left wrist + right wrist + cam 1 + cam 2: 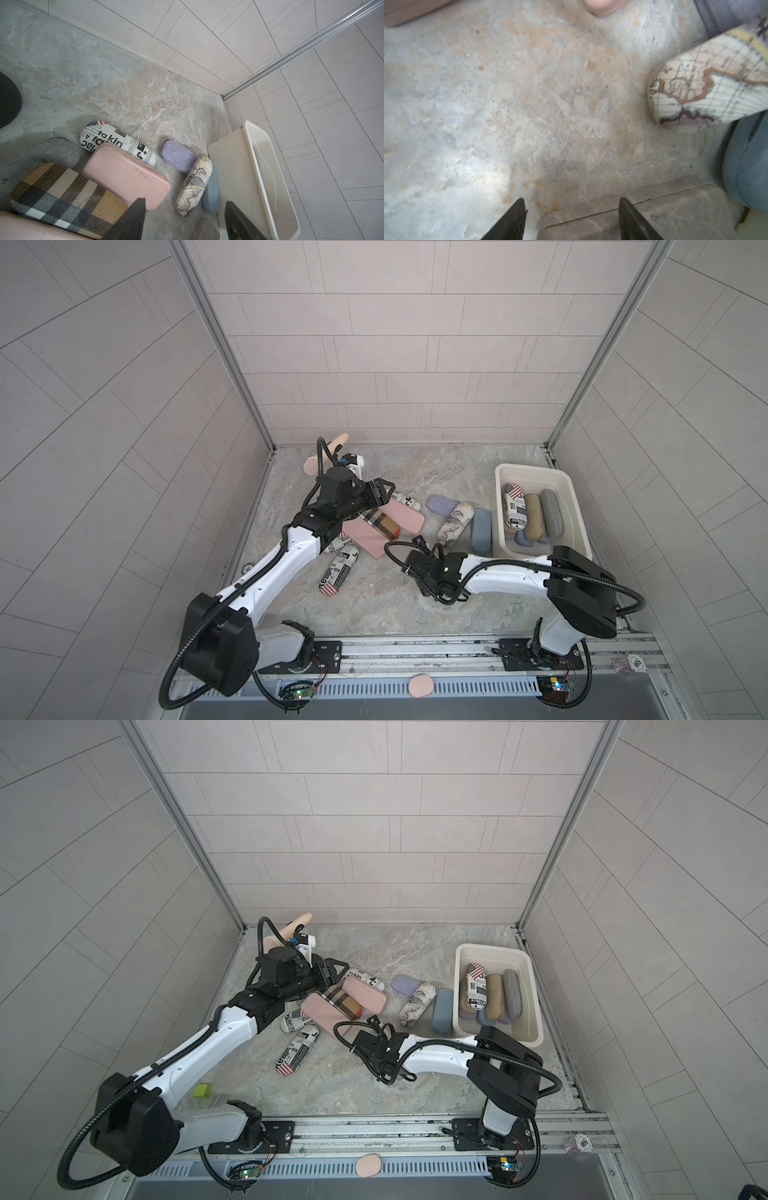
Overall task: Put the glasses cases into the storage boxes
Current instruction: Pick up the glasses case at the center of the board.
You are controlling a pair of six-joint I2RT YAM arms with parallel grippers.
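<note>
My left pincer (384,490) hangs over the heap of glasses cases with its jaws spread and nothing between them. I judge it is poised there to pick from the heap. Just under it a plaid case (380,522) lies between two pink cases (361,541) and seems to rest on one of them. A newspaper-print case (116,143) touches the farther pink one. They lean on each other, so lifting one may shift the rest. A grey fabric case (41,153) shows only in the left wrist view; from above, my own arm covers it. Behind the pincer, a pink object (337,441) is partly hidden by the wrist.

Ahead of that pincer, toward the box, a lavender case (441,506), a map-print case (455,522) and a light blue case (482,531) lie close together. The blue one is just beside the box wall.

My right pincer (571,199) sits low, jaws spread, with one end of a marbled grey case (643,212) partly between them. One finger is clear of the case, so I read this as lining up, not gripping. The wrist picture is blurred, and from above I can hardly make that case out.

Beyond this pincer stands the storage box (532,468), holding several cases. The lower ones are buried, so I cannot count them.
</note>
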